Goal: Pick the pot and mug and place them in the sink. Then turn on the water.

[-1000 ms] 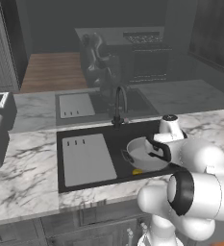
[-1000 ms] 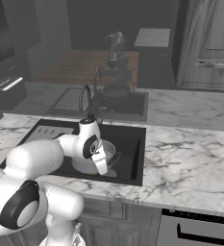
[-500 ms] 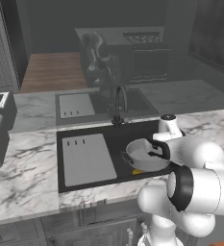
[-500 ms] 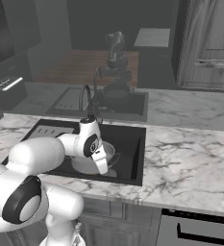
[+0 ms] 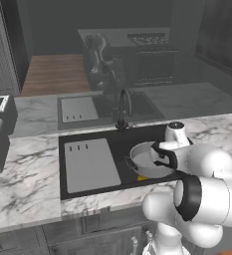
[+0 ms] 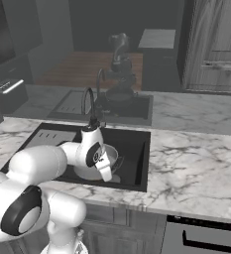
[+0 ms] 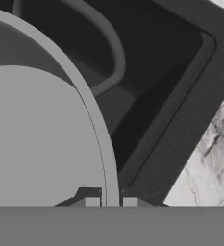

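From my remote station I see the gripper [image 7: 107, 202] clamped on the rim of the pot [image 5: 146, 160], its jaws drawn narrow with one fingertip on either side of the thin grey wall, as the hand view makes plain. The wide, shallow grey pot is held up above the black sink [image 5: 82, 143], over the right half of the basin, beside the light grey slotted drain panel [image 5: 90, 164] that covers the left half. One loop handle [image 7: 114, 57] of the pot curves over the dark basin floor in the hand view, near the sink's far corner and the marble bench [image 7: 214, 153] beyond it. From the right base view the pot [image 6: 112, 155] lies tucked under the white arm, whose wrist leans down over the sink's front right part. The dark gooseneck faucet [image 5: 123, 107] stands at the back edge of the sink, just behind the pot. A small yellow patch [image 5: 142, 178] shows at the pot's near side in the left base view; I cannot tell what it is.
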Controlling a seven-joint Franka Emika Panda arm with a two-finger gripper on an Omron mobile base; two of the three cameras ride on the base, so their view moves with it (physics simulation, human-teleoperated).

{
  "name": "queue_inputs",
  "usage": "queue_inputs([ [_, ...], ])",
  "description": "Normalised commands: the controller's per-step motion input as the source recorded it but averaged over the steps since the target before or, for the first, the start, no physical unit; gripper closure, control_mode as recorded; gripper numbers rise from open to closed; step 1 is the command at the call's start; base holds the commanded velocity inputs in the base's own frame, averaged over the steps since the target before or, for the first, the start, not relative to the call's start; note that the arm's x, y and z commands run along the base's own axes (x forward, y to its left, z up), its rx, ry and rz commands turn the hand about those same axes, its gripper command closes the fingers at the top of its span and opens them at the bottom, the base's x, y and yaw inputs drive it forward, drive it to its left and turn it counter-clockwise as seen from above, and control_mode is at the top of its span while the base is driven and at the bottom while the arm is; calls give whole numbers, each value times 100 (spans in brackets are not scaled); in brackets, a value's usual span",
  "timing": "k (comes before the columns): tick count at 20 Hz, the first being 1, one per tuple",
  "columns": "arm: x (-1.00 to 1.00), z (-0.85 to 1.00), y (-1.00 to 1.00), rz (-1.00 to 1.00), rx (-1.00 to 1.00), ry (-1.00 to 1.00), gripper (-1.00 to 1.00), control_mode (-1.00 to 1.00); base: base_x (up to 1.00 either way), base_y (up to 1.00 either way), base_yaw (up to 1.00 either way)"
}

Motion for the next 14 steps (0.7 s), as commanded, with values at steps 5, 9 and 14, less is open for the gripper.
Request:
queue_inputs([
  [5,0,0,0,3,0,-6,100,-100,0,0,0],
  [9,0,0,0,3,0,0,100,-100,0,0,0],
  [14,0,0,0,3,0,0,100,-100,0,0,0],
])
